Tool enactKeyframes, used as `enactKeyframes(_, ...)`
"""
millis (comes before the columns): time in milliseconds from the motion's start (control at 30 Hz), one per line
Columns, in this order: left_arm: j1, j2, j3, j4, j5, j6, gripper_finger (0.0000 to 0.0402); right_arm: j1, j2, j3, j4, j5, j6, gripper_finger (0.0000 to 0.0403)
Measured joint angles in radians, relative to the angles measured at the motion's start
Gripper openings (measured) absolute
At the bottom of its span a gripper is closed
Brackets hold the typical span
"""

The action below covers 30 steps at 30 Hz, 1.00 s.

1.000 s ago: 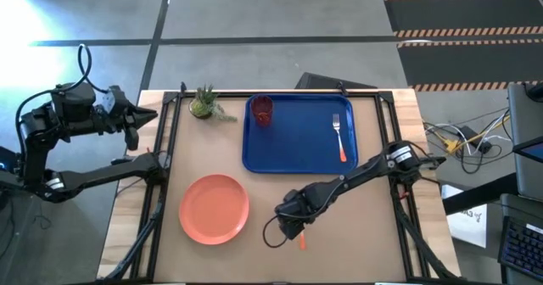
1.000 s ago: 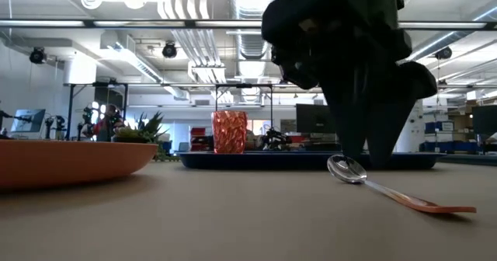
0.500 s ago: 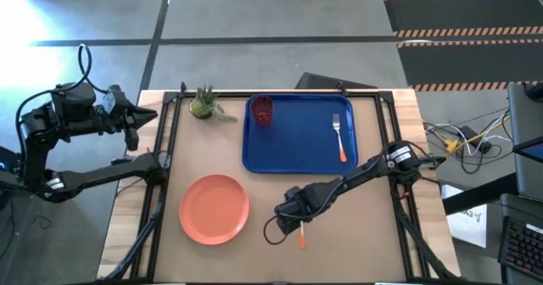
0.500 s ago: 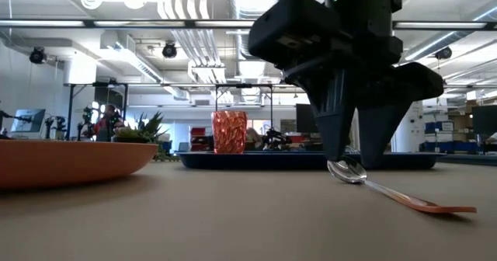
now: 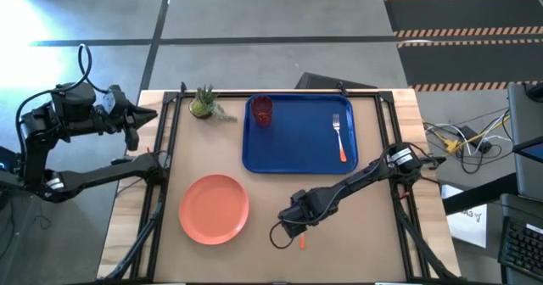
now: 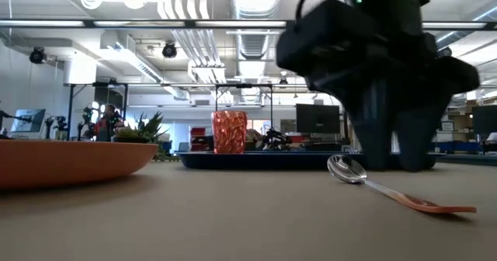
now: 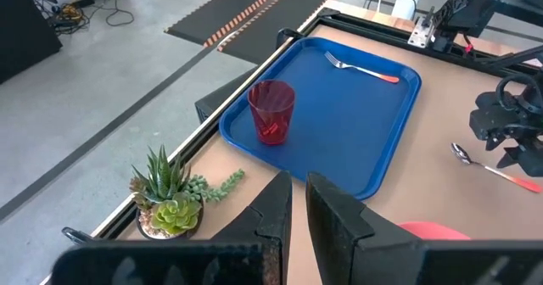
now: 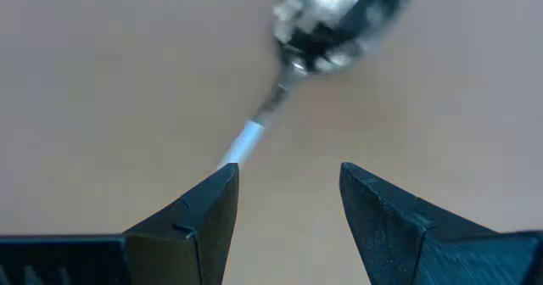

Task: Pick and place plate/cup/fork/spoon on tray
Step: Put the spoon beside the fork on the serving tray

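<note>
Right tool (image 5: 293, 226) sits low in the frame's lower middle, fingers spread with nothing between them, poised over the spoon (image 6: 392, 193) lying flat on the tabletop (image 5: 271, 251). Left tool (image 5: 136, 124) waits at the left edge, fingers nearly together. Cup (image 5: 262, 110) and fork (image 5: 339, 136) rest on the tray (image 5: 297, 153); the plate (image 5: 214, 209) lies lower left.

A deep-blue rectangular plastic tray (image 5: 299, 134) holds 1 dark-red translucent cup (image 5: 261, 111) and 1 orange-handled metal fork (image 5: 339, 138); the round salmon-orange plastic plate (image 5: 214, 209) lies on the table.
</note>
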Motion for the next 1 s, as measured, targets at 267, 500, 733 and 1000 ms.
enactKeyframes(267, 0.000, 0.000, 0.000, 0.000, 0.000, 0.000, 0.0019, 0.005, 0.000, -0.019, 0.010, -0.017, 0.013, 0.0196)
enactKeyframes(500, 0.000, 0.000, 0.000, 0.000, 0.001, 0.000, 0.0019, 0.005, 0.000, -0.019, 0.011, -0.017, 0.027, 0.0196)
enactKeyframes(733, 0.000, 0.000, 0.000, 0.000, 0.002, 0.000, 0.0019, 0.005, 0.000, -0.024, 0.016, -0.016, 0.054, 0.0196)
enactKeyframes(1000, 0.000, 0.000, 0.000, 0.000, 0.005, 0.000, 0.0019, 0.004, 0.000, -0.026, 0.057, 0.018, 0.081, 0.0196)
